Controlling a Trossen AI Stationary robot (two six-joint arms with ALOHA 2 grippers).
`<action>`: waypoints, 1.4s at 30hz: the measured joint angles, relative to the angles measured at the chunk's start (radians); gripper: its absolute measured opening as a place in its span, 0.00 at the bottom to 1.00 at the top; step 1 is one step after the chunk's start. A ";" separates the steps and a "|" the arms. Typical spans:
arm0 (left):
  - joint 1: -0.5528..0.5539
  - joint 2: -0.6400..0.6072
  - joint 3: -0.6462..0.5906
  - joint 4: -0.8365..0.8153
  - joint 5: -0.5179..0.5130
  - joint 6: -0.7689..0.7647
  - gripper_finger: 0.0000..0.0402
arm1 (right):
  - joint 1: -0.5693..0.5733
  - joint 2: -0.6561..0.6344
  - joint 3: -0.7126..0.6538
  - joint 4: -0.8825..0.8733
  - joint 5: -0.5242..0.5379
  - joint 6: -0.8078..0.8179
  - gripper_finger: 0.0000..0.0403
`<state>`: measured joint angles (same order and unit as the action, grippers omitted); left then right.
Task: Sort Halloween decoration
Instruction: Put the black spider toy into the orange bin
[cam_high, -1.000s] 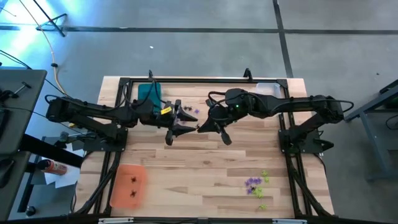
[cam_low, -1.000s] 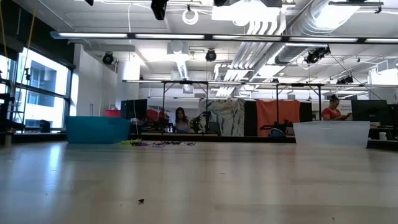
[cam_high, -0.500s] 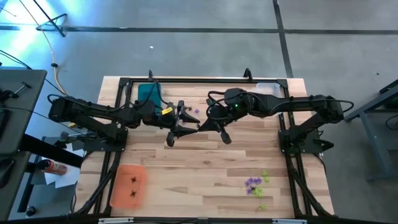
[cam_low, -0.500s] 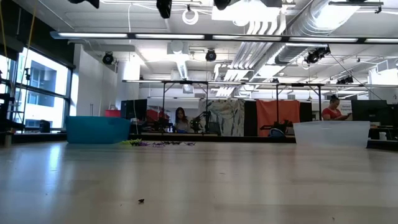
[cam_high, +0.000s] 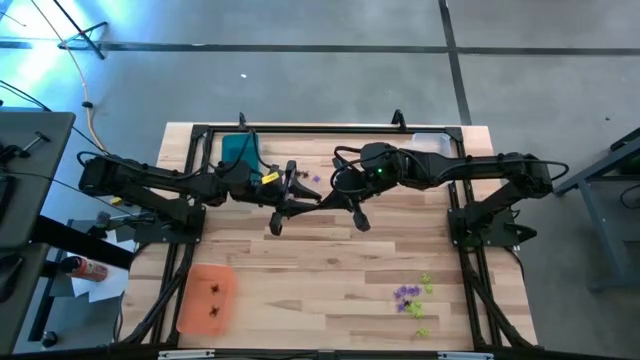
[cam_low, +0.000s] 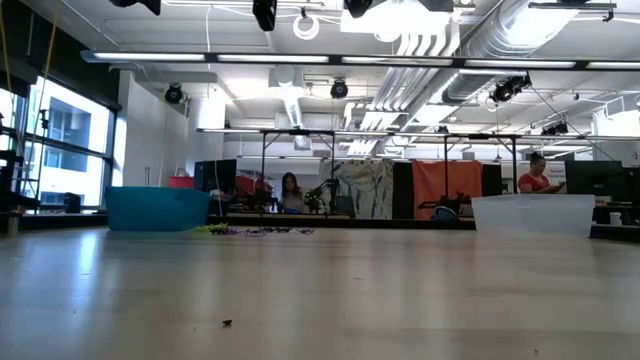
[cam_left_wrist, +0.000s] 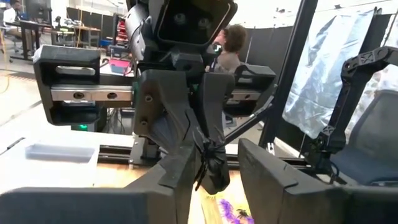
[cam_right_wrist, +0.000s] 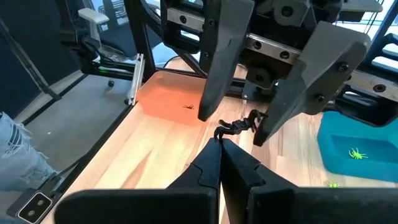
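From above, we have the right gripper (cam_high: 322, 199) and left gripper (cam_high: 298, 196) tip to tip mid-table. Our right wrist view shows the right fingers pinched together on a dark spider trinket (cam_right_wrist: 237, 126), left fingers (cam_right_wrist: 214, 68) apart either side. An early release, we judge, would drop it.

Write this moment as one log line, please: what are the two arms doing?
stage: arms meet mid-table | right gripper: fingers shut on dark spider trinket | left gripper: fingers open around it
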<state>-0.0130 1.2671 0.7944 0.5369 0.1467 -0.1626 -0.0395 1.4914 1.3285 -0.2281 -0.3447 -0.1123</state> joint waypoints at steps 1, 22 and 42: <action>0.000 0.000 0.000 0.000 0.000 0.000 0.24 | 0.000 0.000 0.000 0.001 0.000 0.000 0.00; 0.097 -0.152 0.002 -0.394 0.045 -0.014 0.00 | -0.006 -0.082 0.000 -0.302 0.374 0.138 0.33; -0.719 -0.286 0.000 -1.260 -0.125 -0.637 0.00 | -0.007 -0.232 -0.372 -0.533 0.350 0.308 0.60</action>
<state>-0.7322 0.9810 0.7944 -0.7234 0.0218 -0.7998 -0.0463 1.2594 0.9567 -0.7613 0.0050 0.1952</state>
